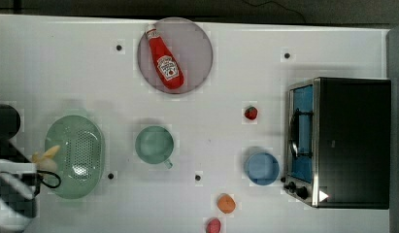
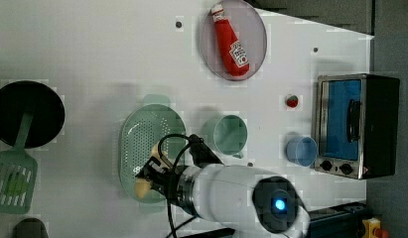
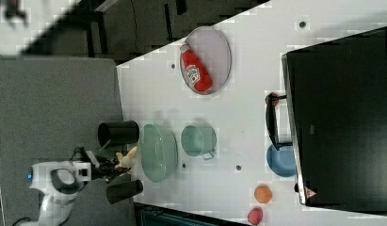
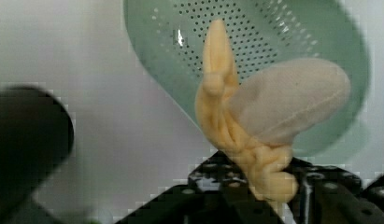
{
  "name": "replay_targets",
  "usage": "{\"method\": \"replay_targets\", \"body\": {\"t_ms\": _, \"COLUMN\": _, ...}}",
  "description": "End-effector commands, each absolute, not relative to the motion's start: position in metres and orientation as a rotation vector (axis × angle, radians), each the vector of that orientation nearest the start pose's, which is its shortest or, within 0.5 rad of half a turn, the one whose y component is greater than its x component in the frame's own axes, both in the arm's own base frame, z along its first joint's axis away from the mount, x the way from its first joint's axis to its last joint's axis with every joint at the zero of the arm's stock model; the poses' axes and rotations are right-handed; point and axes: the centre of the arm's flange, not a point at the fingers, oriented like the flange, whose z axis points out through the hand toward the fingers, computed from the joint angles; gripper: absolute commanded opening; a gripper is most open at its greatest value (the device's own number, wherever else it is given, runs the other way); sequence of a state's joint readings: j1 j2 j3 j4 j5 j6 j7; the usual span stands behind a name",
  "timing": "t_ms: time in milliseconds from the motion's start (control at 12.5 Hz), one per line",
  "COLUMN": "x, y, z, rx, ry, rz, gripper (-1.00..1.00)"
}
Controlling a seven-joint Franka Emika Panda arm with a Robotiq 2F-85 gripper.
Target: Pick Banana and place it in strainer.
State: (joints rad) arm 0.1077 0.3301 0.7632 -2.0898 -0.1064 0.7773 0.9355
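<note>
The gripper (image 4: 255, 186) is clamped on the banana (image 4: 241, 116) and holds it lifted at the rim of the strainer (image 2: 142, 134) (fruit not yet inside), so the pick looks done; lowering and release remain

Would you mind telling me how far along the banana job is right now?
Done: the banana is picked up, clamped in the claw and off the table. In hand: it hangs at the rim of the strainer on the top view's left. Left: carry it fully over the perforated bottom, then release it inside.
</note>
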Motion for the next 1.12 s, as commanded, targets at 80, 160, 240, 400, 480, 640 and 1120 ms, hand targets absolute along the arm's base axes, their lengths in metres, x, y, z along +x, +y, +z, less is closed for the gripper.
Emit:
{"method": "replay_targets", "body": {"t_ms": 80, "x": 0.407, "y": 0.394, "z": 0.277, "rx": -2.605, "ry": 1.667, "rz": 0.132, "gripper": -0.18}}
{"method": "replay_targets", "body": {"t_ms": 160, "x": 0.405, "y": 0.389, "z": 0.268, "rx": -2.618, "ry": 1.680, "rz": 0.114, "gripper": 0.04}}
{"method": "replay_targets", "body": {"t_ms": 240, "x": 0.406, "y": 0.388, "z": 0.266, "rx": -2.622, "ry": 1.665, "rz": 0.100, "gripper": 0.27}}
{"method": "replay_targets", "body": {"t_ms": 400, "x": 0.410, "y": 0.390, "z": 0.270, "rx": -2.606, "ry": 1.661, "rz": 0.093, "gripper": 0.71}}
{"method": "replay_targets", "body": {"t_ms": 480, "x": 0.413, "y": 0.391, "z": 0.275, "rx": -2.595, "ry": 1.659, "rz": 0.084, "gripper": 1.00}}
{"method": "replay_targets", "body": {"t_ms": 640, "x": 0.432, "y": 0.383, "z": 0.301, "rx": -2.546, "ry": 1.675, "rz": 0.024, "gripper": 1.00}}
{"method": "replay_targets", "body": {"t_ms": 1120, "x": 0.484, "y": 0.301, "z": 0.444, "rx": -2.682, "ry": 1.495, "rz": -0.035, "gripper": 1.00}}
